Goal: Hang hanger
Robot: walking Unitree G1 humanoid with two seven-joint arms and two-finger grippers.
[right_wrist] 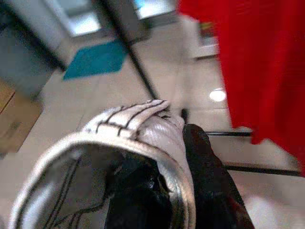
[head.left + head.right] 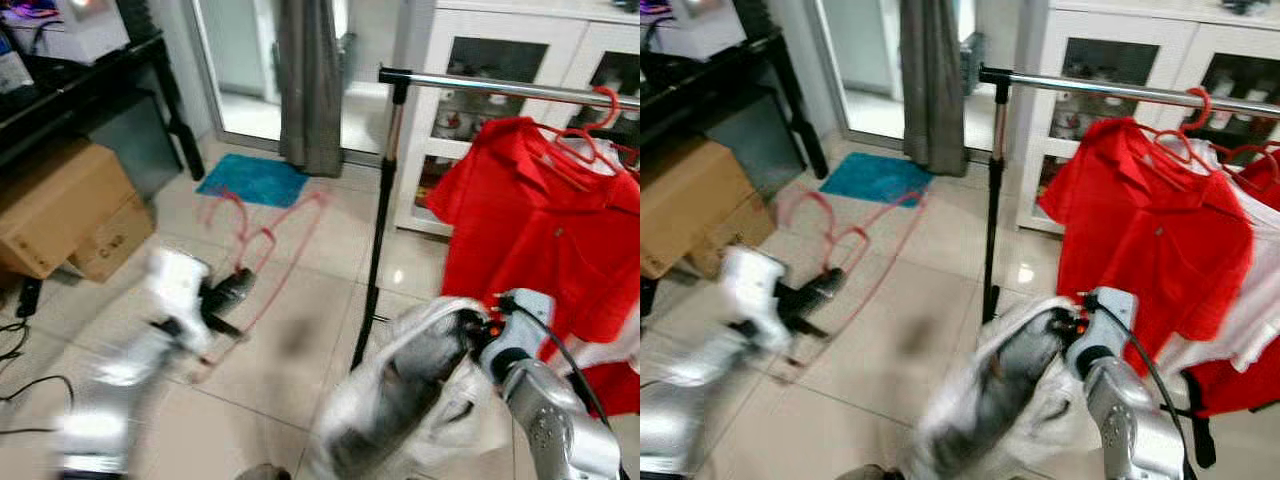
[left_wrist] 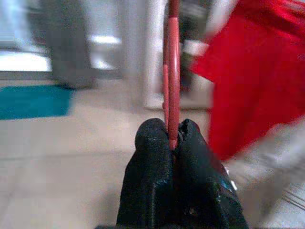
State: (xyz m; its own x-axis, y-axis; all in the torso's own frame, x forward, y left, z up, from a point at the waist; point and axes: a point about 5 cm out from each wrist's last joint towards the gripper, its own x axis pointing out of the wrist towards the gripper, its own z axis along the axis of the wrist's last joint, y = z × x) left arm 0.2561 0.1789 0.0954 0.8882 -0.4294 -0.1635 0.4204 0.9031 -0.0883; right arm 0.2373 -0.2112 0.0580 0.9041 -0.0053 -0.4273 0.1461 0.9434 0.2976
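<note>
- While red shirts [image 2: 540, 220] crowd the rail's [image 2: 500, 88] far part, you have bare bar at its near end.
- Your left gripper [image 3: 174, 143] pinches the red hanger [image 2: 265, 235] between closed fingers, over open floor [image 2: 290, 340].
- Your right gripper [image 1: 190, 143] clamps white cloth [image 2: 400, 390].

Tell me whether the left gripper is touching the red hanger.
Touching. The left wrist view shows the left gripper with its black fingers pressed shut on the thin red hanger, no gap visible.

Boxes [image 2: 60, 205] left; rail [image 2: 500, 88] right, shirt [image 2: 540, 220] hanging on it.
</note>
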